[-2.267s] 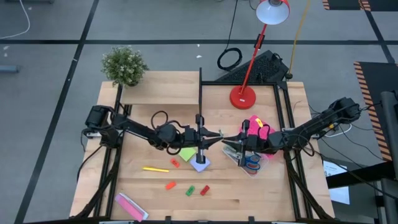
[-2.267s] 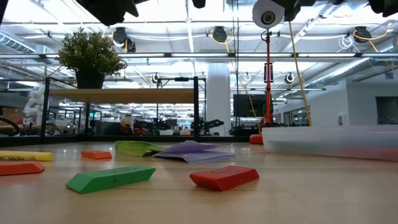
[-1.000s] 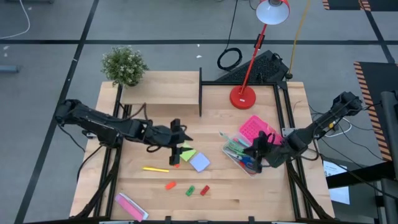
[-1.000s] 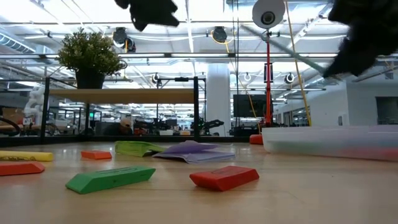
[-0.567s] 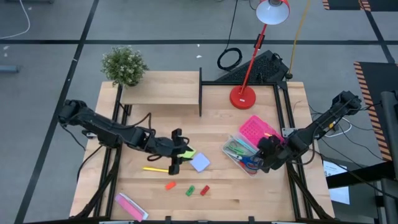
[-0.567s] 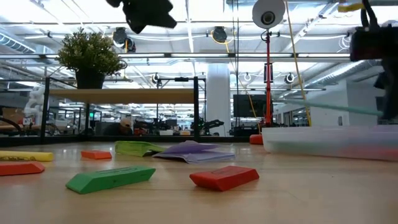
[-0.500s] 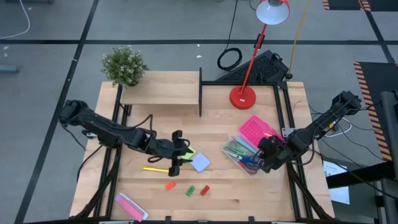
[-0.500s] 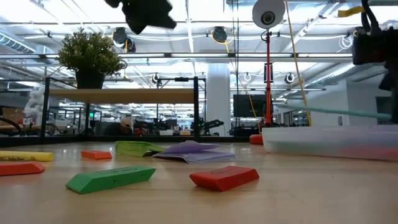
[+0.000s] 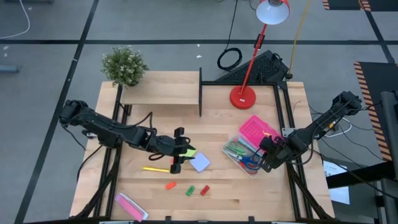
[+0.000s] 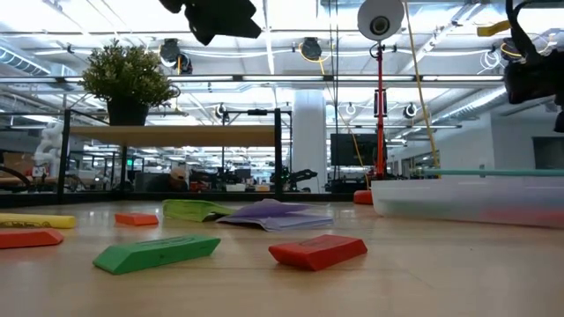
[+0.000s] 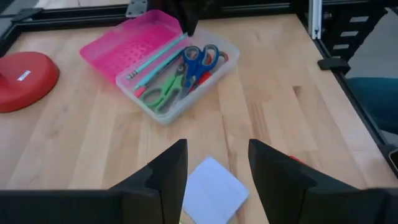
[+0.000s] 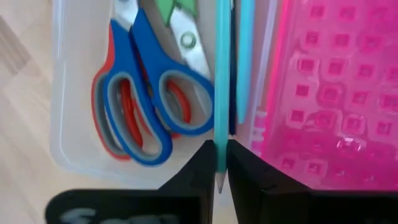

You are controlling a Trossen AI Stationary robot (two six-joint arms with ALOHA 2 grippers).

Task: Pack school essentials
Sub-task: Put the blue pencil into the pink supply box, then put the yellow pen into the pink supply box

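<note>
A clear box at the table's right holds blue-handled scissors, red-handled ones beneath them, and green-handled scissors. My right gripper is at the box's near right corner, shut on a teal pencil. My left gripper hovers open at the table's middle, above a green sticky-note pad and a pale-blue pad that lie flat on the wood. A yellow pen and orange, green and red blocks lie near the front edge. My right gripper pinches the teal pencil between its two fingers close to the sharpened tip, which pokes out behind the fingers. The fingers are crosswise to the pencil. The pencil runs about level just over the box's rim, above the scissors, its far end at the box's opposite corner.
A pink perforated lid leans beside the box's far side. A red lamp base stands behind it, and a potted plant sits on the shelf at the far left. A flat pink-and-white packet lies at the near left corner.
My right gripper has moved far toward the table's right and near edges, bringing the teal pencil down from a slant to level over the box. My left gripper has moved a little toward the near edge, above the sticky-note pads, and opened part way.
</note>
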